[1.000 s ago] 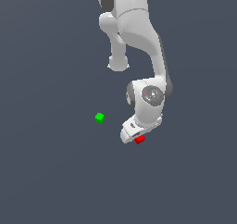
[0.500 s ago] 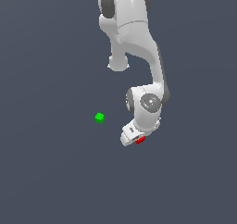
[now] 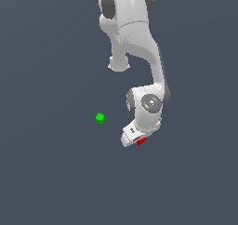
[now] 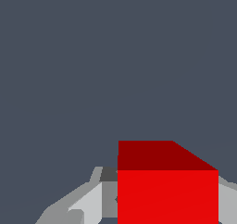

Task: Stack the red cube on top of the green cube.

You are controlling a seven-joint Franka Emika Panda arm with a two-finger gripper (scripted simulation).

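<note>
Fingers (image 4: 88, 204) flanked the red cube (image 4: 166, 195); grip unconfirmed. Cube judged rigid, light; flat opposite faces suit pinching.

- flat, matte dark slate-grey floor surface (image 3: 51, 173): plain, uniform, no markings
- same grey surface (image 4: 92, 56) fills the wrist view background

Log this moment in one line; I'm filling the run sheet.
phase: grasp | white gripper: at small bright red cube, cube between fingers, closure unclear | small bright green cube: apart, exterior view's left | stack: not done
</note>
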